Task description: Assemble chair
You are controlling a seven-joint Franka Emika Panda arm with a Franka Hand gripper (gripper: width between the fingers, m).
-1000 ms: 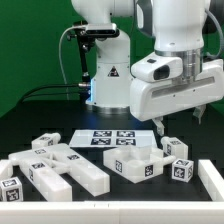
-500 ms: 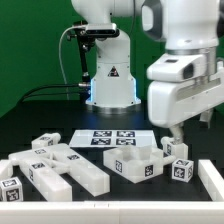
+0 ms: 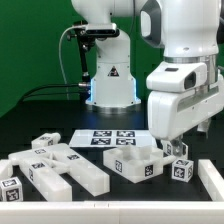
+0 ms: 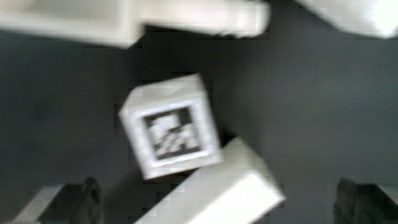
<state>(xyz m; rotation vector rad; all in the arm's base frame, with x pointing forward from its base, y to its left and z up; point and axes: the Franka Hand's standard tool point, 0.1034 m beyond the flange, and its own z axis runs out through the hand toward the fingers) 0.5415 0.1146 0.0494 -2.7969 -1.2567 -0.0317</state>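
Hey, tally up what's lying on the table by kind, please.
White tagged chair parts: about 6; the pile at the exterior view's left overlaps, so this is not exact
Marker board: 1
Total: about 7

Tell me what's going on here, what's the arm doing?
The Panda arm's claw hangs open and empty just above a small tagged white block at the exterior view's right. Nothing is gripped yet. The other chair parts lie scattered toward the exterior view's left, and the marker board lies flat behind them.
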